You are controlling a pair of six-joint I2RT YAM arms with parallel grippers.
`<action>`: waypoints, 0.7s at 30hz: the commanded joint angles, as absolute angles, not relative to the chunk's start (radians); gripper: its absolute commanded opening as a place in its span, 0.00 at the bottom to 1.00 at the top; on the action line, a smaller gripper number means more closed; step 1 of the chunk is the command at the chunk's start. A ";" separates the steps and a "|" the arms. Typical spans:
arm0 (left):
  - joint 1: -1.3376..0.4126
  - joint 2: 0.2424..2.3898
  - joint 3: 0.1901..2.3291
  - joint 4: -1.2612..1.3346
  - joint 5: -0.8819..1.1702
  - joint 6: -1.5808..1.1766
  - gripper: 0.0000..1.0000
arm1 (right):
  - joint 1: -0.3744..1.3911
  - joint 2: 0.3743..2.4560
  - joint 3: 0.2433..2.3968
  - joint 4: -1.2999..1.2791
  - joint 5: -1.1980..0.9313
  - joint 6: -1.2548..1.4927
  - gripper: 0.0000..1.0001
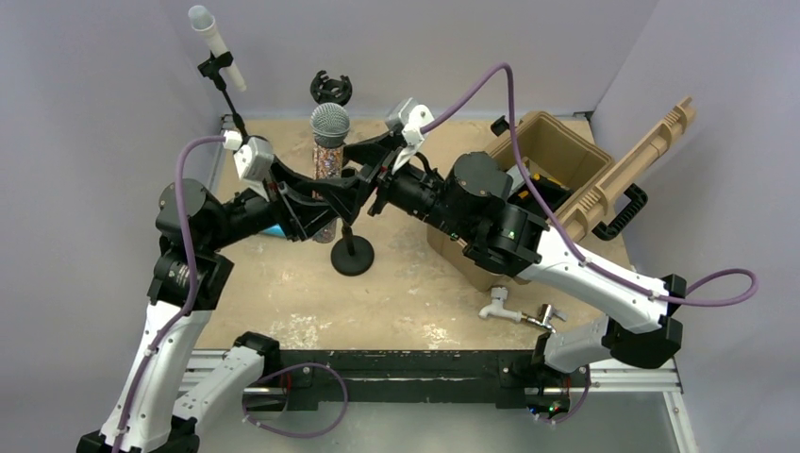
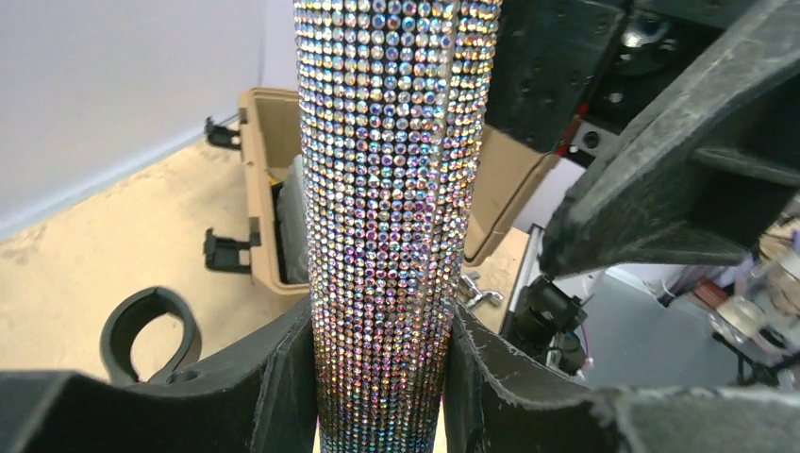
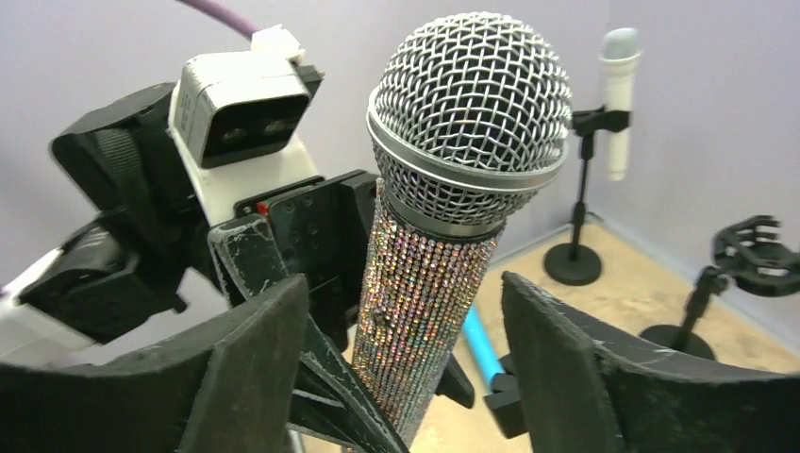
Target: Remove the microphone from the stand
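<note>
The microphone [image 1: 329,142] has a rhinestone-covered body and a silver mesh head and is held upright above the table. Below it is its black stand with a round base [image 1: 352,257]; the microphone is off the stand. My left gripper [image 1: 325,206] is shut on the microphone's lower body, and in the left wrist view both pads press the body [image 2: 391,189] at the gripper [image 2: 382,377]. My right gripper [image 1: 366,175] is open, and its fingers straddle the body [image 3: 425,311] with gaps on both sides of the gripper [image 3: 406,377].
A white microphone on a thin stand [image 1: 215,42] is at the back left. An empty black shock mount [image 1: 331,88] is at the back centre. An open tan case [image 1: 557,179] stands on the right. A blue rod [image 3: 486,344] lies to the left of the microphone. A small white fitting [image 1: 500,310] lies near the front.
</note>
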State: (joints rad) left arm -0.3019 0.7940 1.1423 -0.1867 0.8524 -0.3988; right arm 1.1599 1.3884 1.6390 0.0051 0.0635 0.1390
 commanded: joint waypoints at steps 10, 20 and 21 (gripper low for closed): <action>-0.267 0.786 1.348 -0.667 -0.142 -0.325 0.13 | 1.160 1.217 1.563 0.128 0.327 0.091 0.80; 0.044 0.806 1.023 -0.657 -0.439 -0.649 0.13 | 1.160 1.175 1.511 0.117 0.333 0.103 0.79; 0.057 0.811 0.984 -0.655 -0.465 -0.691 0.15 | 1.160 1.169 1.506 0.119 0.333 0.103 0.79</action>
State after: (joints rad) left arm 0.0116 0.7940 1.1049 -0.6601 -0.2768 -0.5114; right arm 1.1599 1.1843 1.5249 0.0963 0.3096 0.1101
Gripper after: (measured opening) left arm 0.416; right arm 0.796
